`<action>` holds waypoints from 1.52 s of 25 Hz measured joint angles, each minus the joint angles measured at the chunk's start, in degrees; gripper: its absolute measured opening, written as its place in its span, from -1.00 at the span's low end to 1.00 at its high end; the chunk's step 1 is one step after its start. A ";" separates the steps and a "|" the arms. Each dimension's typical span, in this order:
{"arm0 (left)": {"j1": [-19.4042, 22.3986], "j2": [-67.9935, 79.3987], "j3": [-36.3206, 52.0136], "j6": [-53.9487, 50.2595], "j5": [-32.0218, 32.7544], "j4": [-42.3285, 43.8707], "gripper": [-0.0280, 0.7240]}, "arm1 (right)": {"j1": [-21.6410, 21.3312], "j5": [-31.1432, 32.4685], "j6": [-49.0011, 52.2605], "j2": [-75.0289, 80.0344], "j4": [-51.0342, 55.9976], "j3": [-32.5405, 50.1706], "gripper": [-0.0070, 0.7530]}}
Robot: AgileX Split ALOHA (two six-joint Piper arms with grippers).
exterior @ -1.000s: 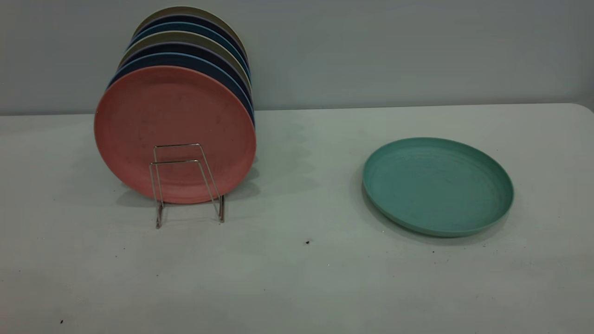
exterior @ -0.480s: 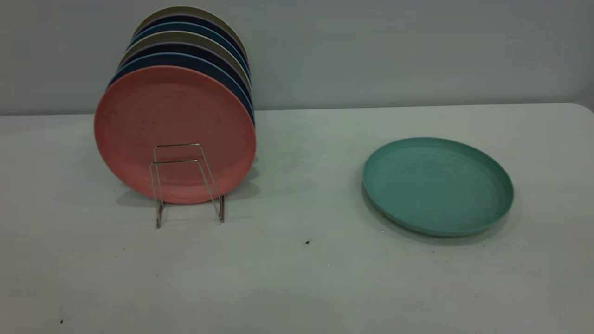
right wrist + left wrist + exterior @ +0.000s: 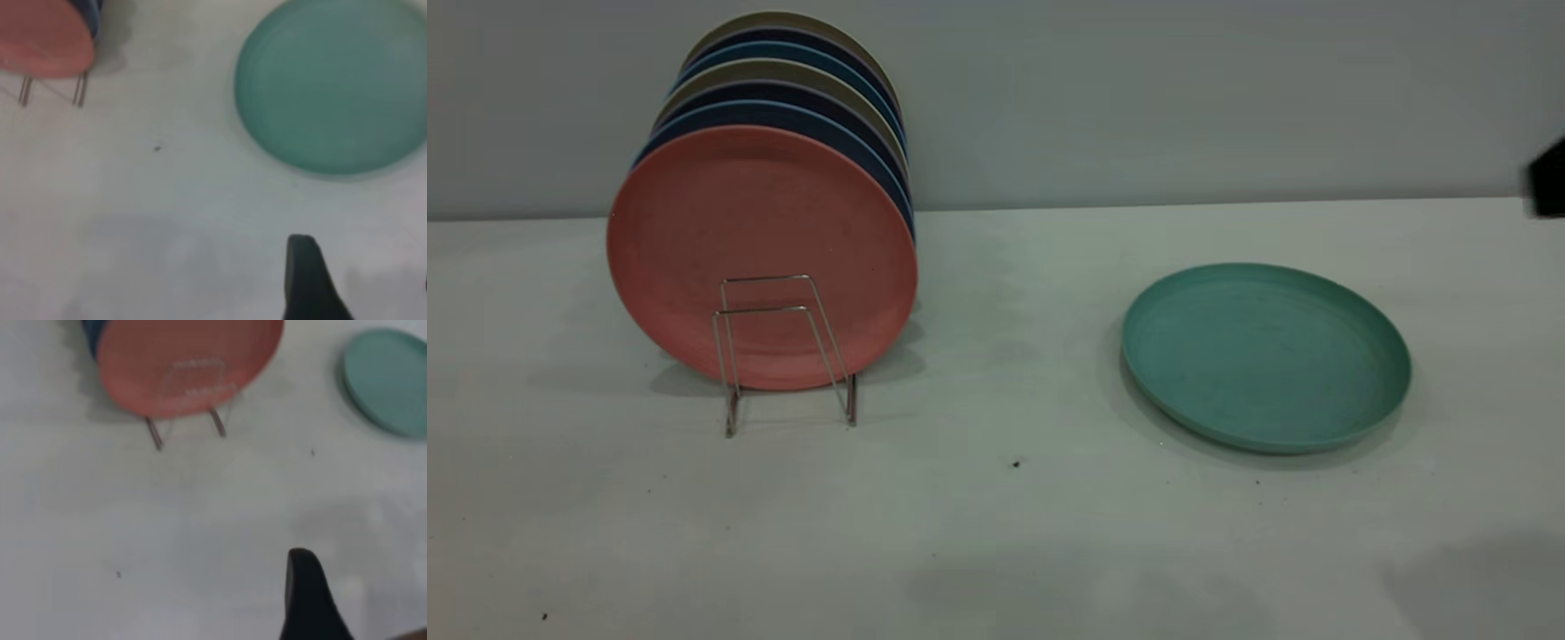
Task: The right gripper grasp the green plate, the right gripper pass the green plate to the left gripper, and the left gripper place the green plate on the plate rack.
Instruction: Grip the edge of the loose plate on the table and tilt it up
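The green plate [image 3: 1265,356] lies flat on the white table at the right, and shows in the right wrist view [image 3: 337,83] and the left wrist view [image 3: 390,380]. The plate rack [image 3: 783,351] stands at the left with its front wire loops bare, and also shows in the left wrist view [image 3: 190,420]. My right gripper [image 3: 363,267] hovers above the table short of the plate, open and empty, with one black finger [image 3: 303,280] showing. A black part of the right arm [image 3: 1547,178] enters at the right edge. My left gripper [image 3: 363,587] is open and empty above bare table, away from the rack.
A salmon-pink plate [image 3: 760,253] stands upright in the rack, with several dark blue and beige plates [image 3: 800,107] behind it. A grey wall runs behind the table [image 3: 1005,533]. Small dark specks lie on the table.
A black part of the right arm has come into the exterior view at the right edge. New shadows lie on the front of the table. The plates and rack have not moved.
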 joint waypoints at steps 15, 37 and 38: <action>0.00 8.44 -1.21 2.30 -0.70 -3.13 0.26 | -13.99 8.91 -9.44 40.04 9.75 -22.56 0.15; 0.00 8.44 -1.21 2.30 -1.65 -3.13 0.26 | -14.36 10.68 -13.87 64.21 19.80 -38.40 0.10; 0.00 8.44 -1.21 2.30 -2.04 -3.13 0.26 | -14.36 10.68 -13.87 64.59 20.64 -38.60 0.07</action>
